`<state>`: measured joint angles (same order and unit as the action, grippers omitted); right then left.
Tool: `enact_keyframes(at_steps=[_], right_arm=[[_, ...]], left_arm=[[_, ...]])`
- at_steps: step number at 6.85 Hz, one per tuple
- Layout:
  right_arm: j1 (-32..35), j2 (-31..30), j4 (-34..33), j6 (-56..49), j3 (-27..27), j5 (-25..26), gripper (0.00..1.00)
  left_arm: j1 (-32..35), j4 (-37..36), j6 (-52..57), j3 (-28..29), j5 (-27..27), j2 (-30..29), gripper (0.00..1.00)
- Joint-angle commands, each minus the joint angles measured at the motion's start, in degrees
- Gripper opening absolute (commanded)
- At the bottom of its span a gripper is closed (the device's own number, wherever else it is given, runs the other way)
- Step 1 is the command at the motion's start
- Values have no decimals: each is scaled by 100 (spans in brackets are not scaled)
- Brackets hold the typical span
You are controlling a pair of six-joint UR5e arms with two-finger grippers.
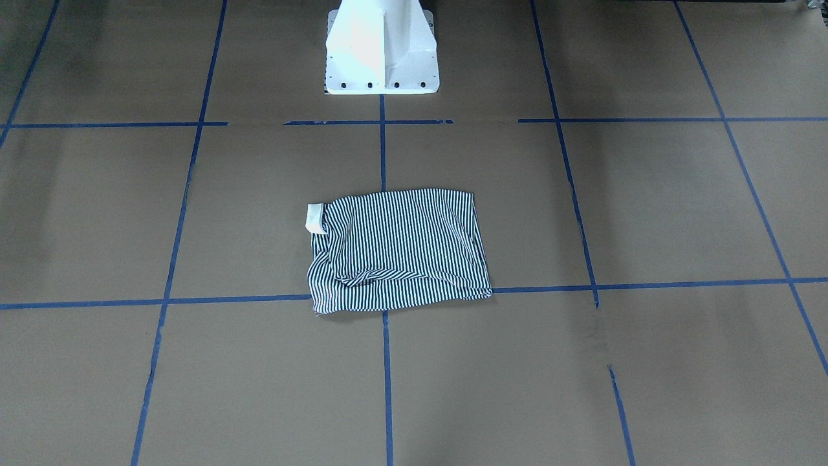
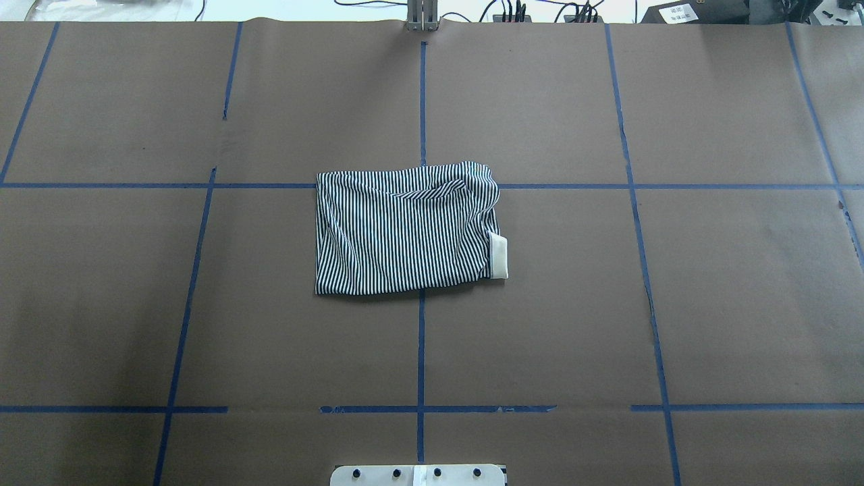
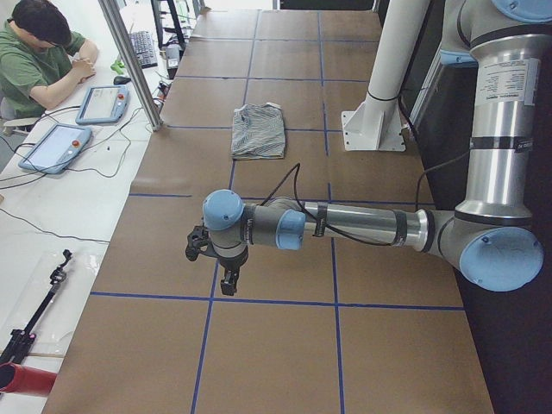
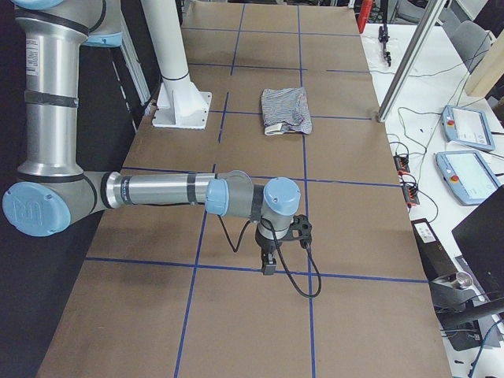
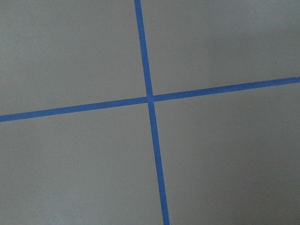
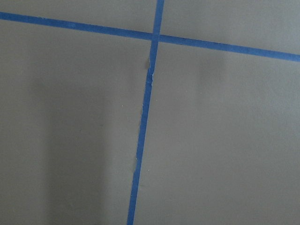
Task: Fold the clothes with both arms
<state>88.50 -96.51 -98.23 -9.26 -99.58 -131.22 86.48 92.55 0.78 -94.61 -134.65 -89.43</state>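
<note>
One striped shirt (image 2: 405, 229) is lying folded into a rectangle at the middle of the brown tabletop (image 2: 742, 304); its one cream collar (image 2: 499, 255) is peeking out on the robot's right side. Two arms are stretching low over the tabletop's ends, well apart from the shirt: the left arm (image 3: 362, 222) and the right arm (image 4: 157, 190). The left tool (image 3: 228, 285) and the right tool (image 4: 268, 266) are pointing down; I cannot tell whether either is wide or narrow. Each wrist view is showing one crossing of blue tape (image 5: 150, 98).

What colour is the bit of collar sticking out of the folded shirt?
Plain cream; the collar shows best in the overhead view.
</note>
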Motion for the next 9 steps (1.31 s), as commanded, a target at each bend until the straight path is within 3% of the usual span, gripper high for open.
enact_keyframes(at_steps=[1,9], right_arm=[[1,-350,730,55,18,18,100],[1,-343,770,56,9,0,100]], left_arm=[[0,0,-8,-22,0,14,100],[9,0,1,-40,209,31,100]])
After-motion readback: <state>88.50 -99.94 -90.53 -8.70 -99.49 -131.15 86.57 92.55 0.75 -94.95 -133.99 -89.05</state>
